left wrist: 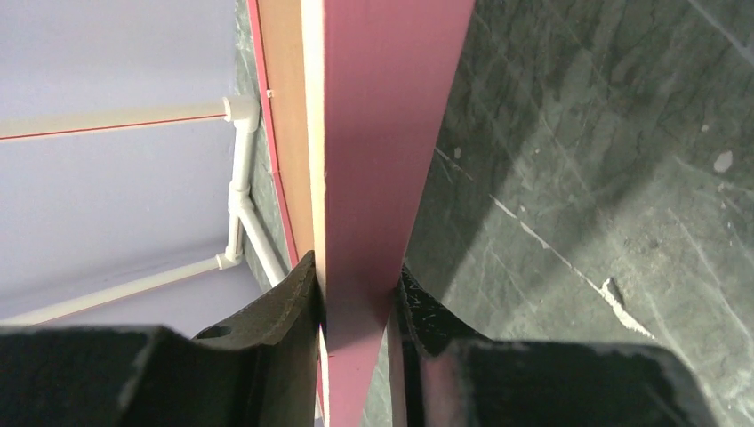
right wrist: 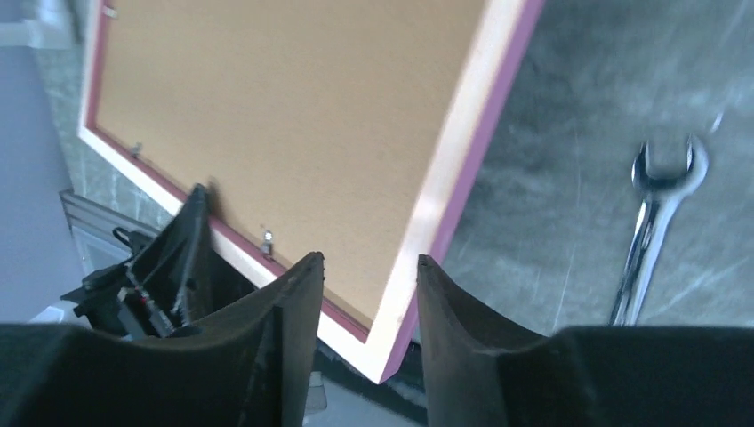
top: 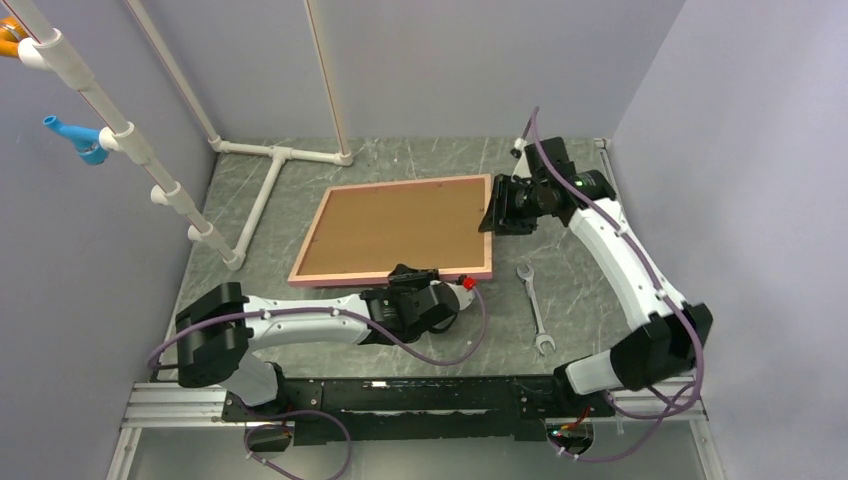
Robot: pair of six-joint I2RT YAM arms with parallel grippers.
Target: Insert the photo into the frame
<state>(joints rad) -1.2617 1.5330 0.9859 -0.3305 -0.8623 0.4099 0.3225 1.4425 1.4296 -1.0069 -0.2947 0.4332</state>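
Note:
The frame [top: 312, 238] is held back side up above the table, pinkish narrow edges around a brown backing board [top: 400, 225]. My left gripper [top: 415, 280] is shut on the frame's near edge, and the left wrist view shows the pink edge [left wrist: 378, 133] pinched between both fingers [left wrist: 356, 302]. My right gripper [top: 495, 215] is open at the frame's right edge. In the right wrist view its fingers [right wrist: 369, 267] straddle that edge [right wrist: 445, 196] near a corner, one finger over the backing board [right wrist: 284, 116]. The photo is hidden or out of view.
A silver wrench [top: 533, 308] lies on the table right of the frame, also in the right wrist view [right wrist: 653, 213]. A small red object [top: 467, 284] sits by the left gripper. A white pipe rack [top: 270, 170] stands at the back left. Pale lavender walls enclose the table.

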